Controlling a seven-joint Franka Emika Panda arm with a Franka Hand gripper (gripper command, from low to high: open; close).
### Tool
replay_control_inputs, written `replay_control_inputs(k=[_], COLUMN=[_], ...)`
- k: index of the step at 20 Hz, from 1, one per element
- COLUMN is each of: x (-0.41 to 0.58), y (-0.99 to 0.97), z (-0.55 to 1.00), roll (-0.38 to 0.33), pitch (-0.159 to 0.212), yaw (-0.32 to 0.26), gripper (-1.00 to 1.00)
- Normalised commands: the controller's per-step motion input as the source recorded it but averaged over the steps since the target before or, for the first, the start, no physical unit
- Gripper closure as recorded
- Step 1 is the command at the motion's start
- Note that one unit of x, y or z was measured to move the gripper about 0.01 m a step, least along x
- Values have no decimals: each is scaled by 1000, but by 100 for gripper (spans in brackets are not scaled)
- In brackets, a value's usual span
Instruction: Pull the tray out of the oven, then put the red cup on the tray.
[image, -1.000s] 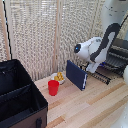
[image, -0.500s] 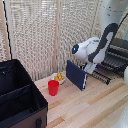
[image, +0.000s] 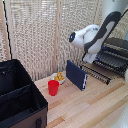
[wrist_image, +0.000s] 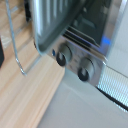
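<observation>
The oven (image: 119, 46) stands at the exterior view's right, with the tray (image: 110, 62), a dark barred shelf, sticking out of its front. The red cup (image: 53, 87) stands upright on the wooden table, well to the exterior view's left of the oven. My white arm (image: 86, 39) hangs above the tray's outer end. Its hand is a blur, so the fingers cannot be made out. The wrist view is blurred and shows the oven's (wrist_image: 75, 45) silver front with two knobs from close up, without any fingers.
A dark-blue flat box (image: 76, 74) stands upright between cup and oven. A small white bowl of yellow pieces (image: 59, 77) sits behind the cup. A large black fabric case (image: 17, 100) fills the exterior view's left. A slatted blind forms the backdrop.
My arm's wrist has risen and drifted toward the exterior view's left, away from the oven front. The cup, box and bowl have not moved.
</observation>
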Motion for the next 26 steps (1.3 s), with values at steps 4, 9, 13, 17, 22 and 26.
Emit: replay_control_inputs(k=[4,9,13,17,22,26], x=[112,207,185,177,183,156], y=[246,353,376,414,526,549], z=[601,397,350,289,277,271], roll=[91,202,223,231,223,217], pitch=[-9,0,-3,-50,-120,-149], yaw=[-235,-177,-172,-154,-113,-109], gripper=[-100,-100,-100,-100,-100,-100])
